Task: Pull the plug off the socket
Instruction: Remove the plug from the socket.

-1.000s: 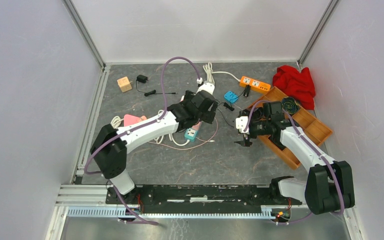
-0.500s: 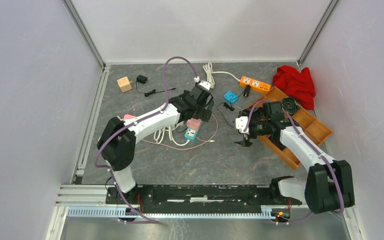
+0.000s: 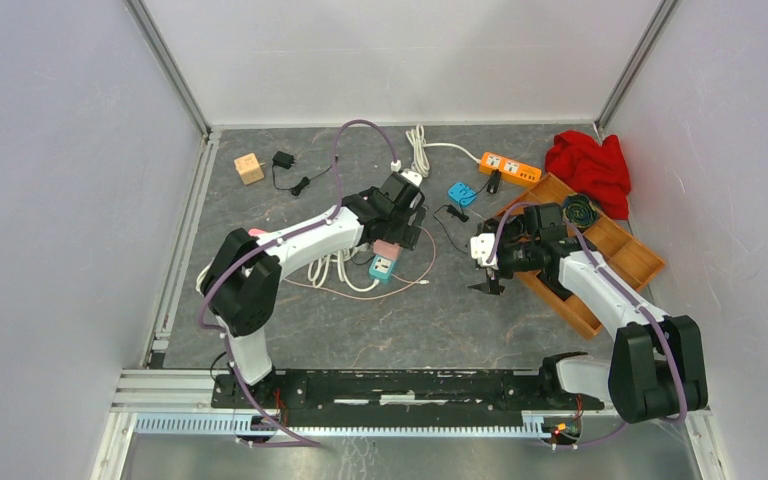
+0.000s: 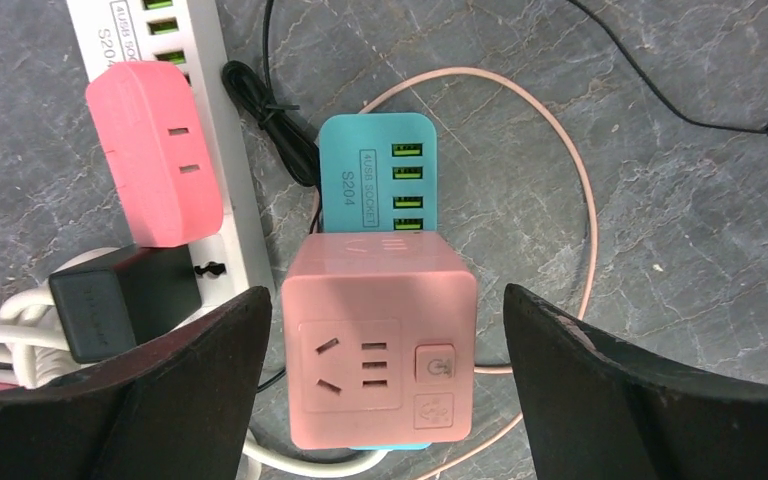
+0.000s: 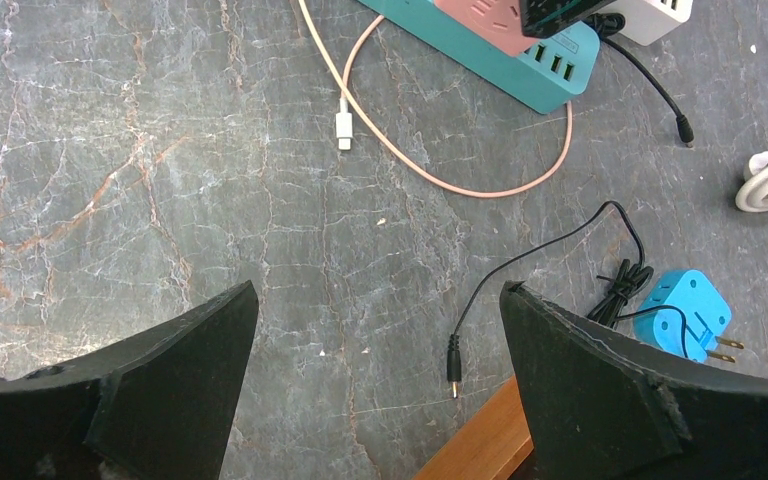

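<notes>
A pink cube plug sits plugged into the middle of a teal power strip on the grey table. My left gripper is open, with one finger on each side of the cube and a gap on both sides. In the top view the left gripper hangs just behind the cube and the teal strip. My right gripper is open and empty, over bare table, right of the strip.
A white power strip holds a flat pink plug and a black adapter left of the cube. A thin pink cable loops nearby. A blue adapter, orange strip, wooden tray and red cloth lie right.
My left arm has swung so that its elbow is further right, and the gripper has drawn back a little, uncovering the pink cube. The right arm has barely moved.
</notes>
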### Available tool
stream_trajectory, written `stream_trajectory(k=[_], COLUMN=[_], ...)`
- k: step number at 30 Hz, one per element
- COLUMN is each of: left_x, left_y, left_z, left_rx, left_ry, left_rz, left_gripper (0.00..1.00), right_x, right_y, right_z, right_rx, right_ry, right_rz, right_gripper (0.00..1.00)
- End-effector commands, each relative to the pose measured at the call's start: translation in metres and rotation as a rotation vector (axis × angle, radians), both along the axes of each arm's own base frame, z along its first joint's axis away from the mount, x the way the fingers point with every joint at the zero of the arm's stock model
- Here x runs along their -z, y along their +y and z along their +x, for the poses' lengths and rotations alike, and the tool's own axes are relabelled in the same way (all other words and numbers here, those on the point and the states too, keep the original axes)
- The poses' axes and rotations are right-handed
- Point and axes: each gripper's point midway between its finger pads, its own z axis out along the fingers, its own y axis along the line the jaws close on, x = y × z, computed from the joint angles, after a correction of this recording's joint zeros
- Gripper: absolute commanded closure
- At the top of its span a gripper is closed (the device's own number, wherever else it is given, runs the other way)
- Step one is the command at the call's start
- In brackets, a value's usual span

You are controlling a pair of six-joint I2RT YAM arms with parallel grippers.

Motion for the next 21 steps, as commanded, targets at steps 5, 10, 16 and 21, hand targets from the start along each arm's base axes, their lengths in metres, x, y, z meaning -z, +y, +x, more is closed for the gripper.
stream_trajectory(k=[5, 10, 16, 21], left_x=[0.01, 0.012, 0.018, 0.021], left_y=[-0.002, -0.002, -0.001, 0.0], left_z=[0.003, 0.002, 0.0, -0.001], left_rx=[0.038, 0.034, 0.032, 0.03], left_ry=[0.009, 0.017, 0.031, 0.037], left_rz=[0.009, 0.006, 0.013, 0.019], left_gripper=[0.14, 0.15, 0.17, 0.24], right_x=[-0.008, -0.008, -0.007, -0.007], right_y=[0.002, 0.002, 0.002, 0.002], right_z=[0.003, 0.002, 0.002, 0.002], right_rx=[-0.037, -0.042, -0.044, -0.044], right_ry=[-0.036, -0.037, -0.035, -0.034], right_rz=[0.006, 0.005, 0.002, 0.002], right_gripper=[0.02, 0.02, 0.02, 0.02])
